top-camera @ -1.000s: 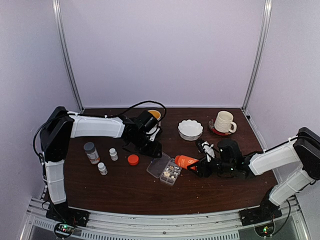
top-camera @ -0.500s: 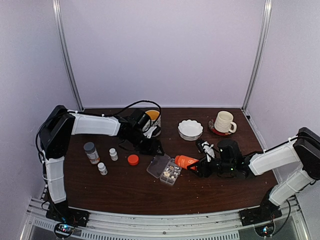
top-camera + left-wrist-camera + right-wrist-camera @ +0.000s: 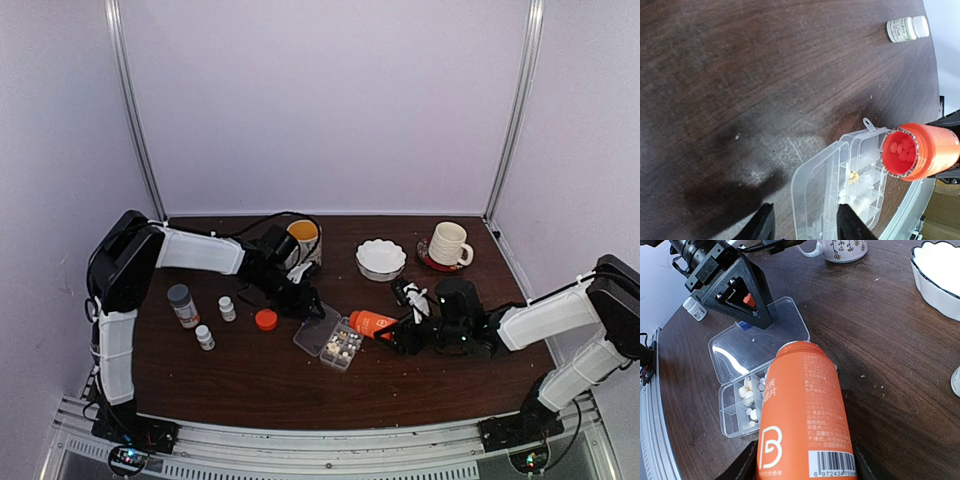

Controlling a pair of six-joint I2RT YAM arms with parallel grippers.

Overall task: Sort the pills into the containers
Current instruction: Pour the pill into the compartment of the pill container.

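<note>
Right now the right pincer (image 3: 800,467) is clamping the uncapped orange bottle (image 3: 802,405) around its base end. It is holding the bottle nearly level, with the mouth pointing left over the right edge of the clear organizer box (image 3: 730,426). The box is lying open near the middle of the desk (image 3: 740,75), with its lid (image 3: 765,335) folded out flat on the far-left side. The left pincer (image 3: 802,226) is hovering low over that lid with its fingers apart; I cannot tell whether they are touching the plastic.

A few whitish pills (image 3: 747,395) are sitting in the compartments closest to the bottle, and more are showing inside the bottle's mouth.

The step in hand looks like pouring. Doing it well probably means:
- the left pincer pressing the lid down so the light box is not sliding;
- the right wrist rolling slowly, with the mouth kept directly above a single compartment, so pills are dropping out a few at a time and not scattering.

The bottle is carrying a large white "B" logo, lines of Chinese print too small to make out, and a barcode starting 6 972434. The small white bottle (image 3: 907,29) at the left has a label too, but its print is too fine to read.
</note>
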